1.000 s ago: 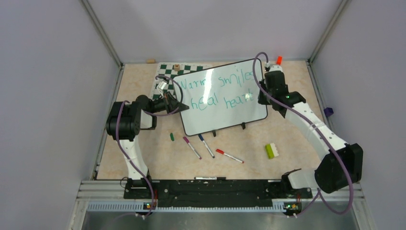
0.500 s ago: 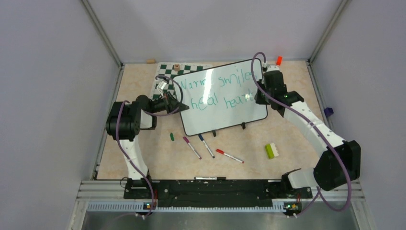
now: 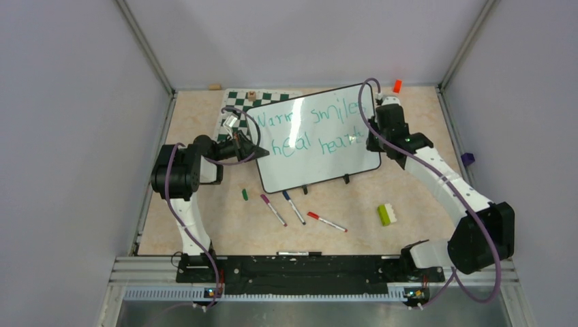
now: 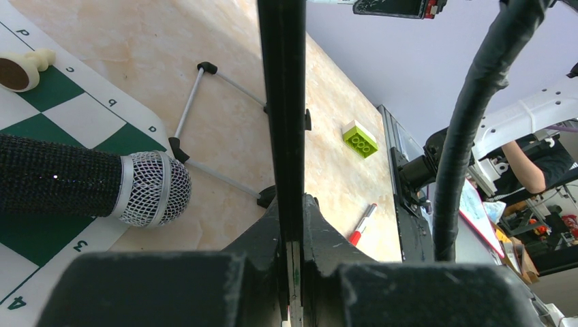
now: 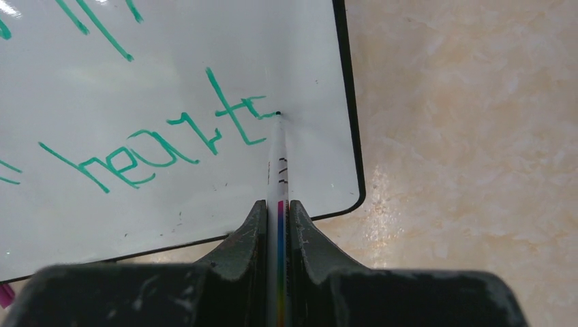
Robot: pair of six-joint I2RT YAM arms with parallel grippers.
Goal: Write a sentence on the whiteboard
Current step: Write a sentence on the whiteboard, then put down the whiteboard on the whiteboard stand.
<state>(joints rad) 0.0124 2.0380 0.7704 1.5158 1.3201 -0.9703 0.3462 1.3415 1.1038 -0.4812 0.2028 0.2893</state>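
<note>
Nearest the arms' bases, short of the table's middle, lie a red marker [image 3: 326, 221], a blue marker [image 3: 294, 207], a purple marker [image 3: 273, 210] and a small green cap [image 3: 245, 194]. A green brick [image 3: 388, 214] sits off to their right, and none of these is in play. Beyond them the whiteboard [image 3: 313, 167] sits skewed at the table's centre, its long axis running from near-left to far-right. The left gripper [image 4: 293, 204] is pinched tight on the board's left rim, bracing it. The right gripper [image 5: 278, 208] is clamped narrowly on the pen [image 5: 279, 163], whose long axis runs straight out from the claw to a tip resting on the board just past the "t". The sentence [image 3: 327, 114] reads "Warm smiles" over "heal heart" in teal, and the closing "s" looks partly written. The coming stroke turns on one thing: the free white to the right of the tip is a narrow strip between it and the board's right rim, close to the near-right corner. The right arm is the nearer one and already holds the pen there — the letter will likely need to be kept small to stay inside the rim. Farther off, by the board's far-left corner, a chess mat [image 3: 240, 101] carries a microphone [image 3: 232, 121]. A small orange object [image 3: 397, 86] stands at the table's far edge.
</note>
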